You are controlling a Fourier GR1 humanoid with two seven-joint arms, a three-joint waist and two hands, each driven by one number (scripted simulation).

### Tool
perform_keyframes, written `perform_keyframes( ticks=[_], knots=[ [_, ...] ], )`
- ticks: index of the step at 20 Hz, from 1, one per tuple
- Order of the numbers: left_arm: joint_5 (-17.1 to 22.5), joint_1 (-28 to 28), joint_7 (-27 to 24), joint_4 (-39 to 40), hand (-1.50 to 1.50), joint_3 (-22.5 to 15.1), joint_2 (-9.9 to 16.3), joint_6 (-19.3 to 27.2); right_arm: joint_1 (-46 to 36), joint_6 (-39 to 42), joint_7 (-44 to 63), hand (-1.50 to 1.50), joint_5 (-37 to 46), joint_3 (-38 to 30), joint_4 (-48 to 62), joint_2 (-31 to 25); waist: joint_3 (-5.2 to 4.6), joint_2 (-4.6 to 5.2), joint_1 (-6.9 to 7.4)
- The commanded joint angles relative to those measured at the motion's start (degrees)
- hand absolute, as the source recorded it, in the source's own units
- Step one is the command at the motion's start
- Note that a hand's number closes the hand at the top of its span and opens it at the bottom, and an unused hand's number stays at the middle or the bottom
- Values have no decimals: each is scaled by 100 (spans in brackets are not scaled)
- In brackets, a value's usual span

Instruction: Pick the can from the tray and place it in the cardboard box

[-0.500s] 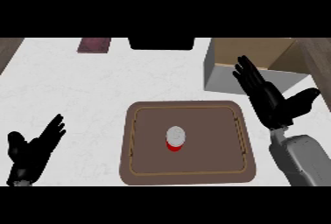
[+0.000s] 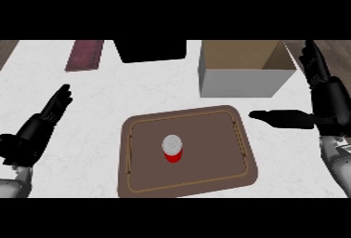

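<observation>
Right of tray [image 2: 137, 148], right hand [image 2: 328, 104] open wide, now farther off, can [image 2: 172, 148] untouched

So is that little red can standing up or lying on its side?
Upright. The can shows its round grey top from above, red side just below it, standing near the middle of the brown tray.

Tray [image 2: 188, 183] brown, matt, wood-like; cardboard box [image 2: 241, 82] matt; counter [image 2: 96, 100] white, marbled, smooth.

One head view — steeply down, fairly close, over the white counter [image 2: 89, 107] and brown tray [image 2: 140, 186].
</observation>
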Motion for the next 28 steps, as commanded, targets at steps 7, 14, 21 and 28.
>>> perform_keyframes(
  ticks=[7,14,21,28],
  knots=[
    [-355,-504,-331,-210,0,-226,-4,-171,1037,-514,1682,-150,2973,1470,-2218,-1112,35,126,238],
    [-492,-577,-405,-124,0,-461,-239,-199,443,1396,4143,-150,3776,2441,-2935,-1305,15,182,515],
    [-568,-919,-420,-22,0,-550,-369,-301,-976,3195,6241,-150,3468,3304,-2778,-61,20,231,769],
    [-494,-821,-594,194,0,-412,-389,-372,-1579,3912,7325,-150,3264,3655,-1884,1074,20,204,710]
  ],
)
